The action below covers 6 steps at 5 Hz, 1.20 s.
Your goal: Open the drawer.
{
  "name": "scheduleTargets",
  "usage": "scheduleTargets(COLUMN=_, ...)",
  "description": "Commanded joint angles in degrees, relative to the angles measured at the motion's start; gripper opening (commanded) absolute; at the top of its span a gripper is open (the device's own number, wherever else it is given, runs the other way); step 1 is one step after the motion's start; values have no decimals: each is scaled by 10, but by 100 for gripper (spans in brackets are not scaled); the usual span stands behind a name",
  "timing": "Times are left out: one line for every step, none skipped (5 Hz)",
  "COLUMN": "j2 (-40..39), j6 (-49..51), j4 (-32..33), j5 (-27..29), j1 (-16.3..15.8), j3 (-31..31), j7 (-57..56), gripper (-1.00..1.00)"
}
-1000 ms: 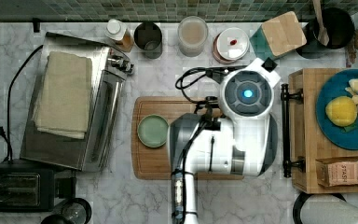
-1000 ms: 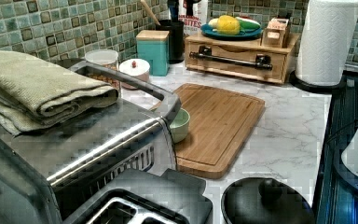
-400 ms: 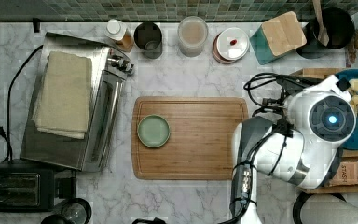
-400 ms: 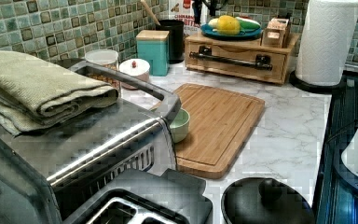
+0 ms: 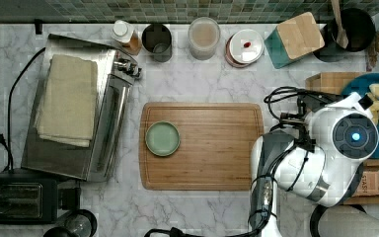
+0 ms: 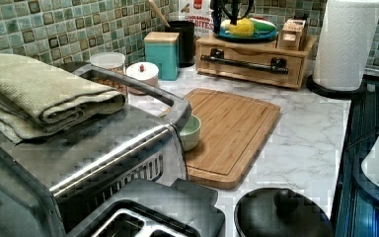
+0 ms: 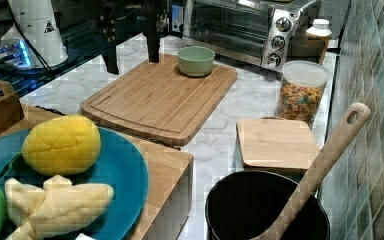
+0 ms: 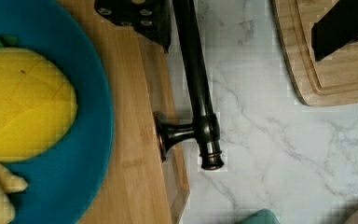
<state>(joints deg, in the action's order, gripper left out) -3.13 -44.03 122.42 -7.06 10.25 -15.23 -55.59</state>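
Note:
The drawer (image 6: 249,73) is a light wooden box front with a long black bar handle (image 6: 244,64), and it sits flush with its box. My arm covers most of that box (image 5: 325,79) in the top view. My gripper (image 8: 242,23) is open and hangs above the handle (image 8: 196,88). One black finger (image 8: 137,14) is over the wooden top beside the bar; the other (image 8: 342,25) is out over the cutting board's edge. The left view has the gripper (image 6: 233,11) above the box, and the right view (image 7: 132,47) shows its fingers wide apart.
A blue plate (image 8: 91,116) of fruit lies on the box top. The bamboo cutting board (image 5: 202,145) with a green bowl (image 5: 162,138) lies beside the drawer. A paper towel roll (image 6: 345,44), a teal box (image 6: 164,54) and a black pot (image 7: 265,210) stand close by.
My arm has swung from above the cutting board to the top view's right, over the drawer box. The gripper now shows at the top of the left view.

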Motion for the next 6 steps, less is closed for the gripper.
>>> scheduleTargets(j2=-36, j6=-64, j4=39, j5=2, j1=15, j3=-7, j7=-114, gripper=100)
scheduleTargets(j2=-59, j6=-96, j4=42, j5=8, j1=31, j3=-18, j7=-147, gripper=100)
scheduleTargets(j2=-57, j6=-121, j4=75, j5=35, j1=39, j3=-19, j7=-152, gripper=100)
scheduleTargets(j2=-66, j6=-166, j4=96, j5=32, j1=47, j3=-21, j7=-148, gripper=100)
scheduleTargets(j2=-89, j6=-206, j4=109, j5=64, j1=63, j3=-7, j7=-164, gripper=100)
scheduleTargets(j2=-122, j6=-253, j4=111, j5=83, j1=90, j3=15, j7=-198, gripper=100)
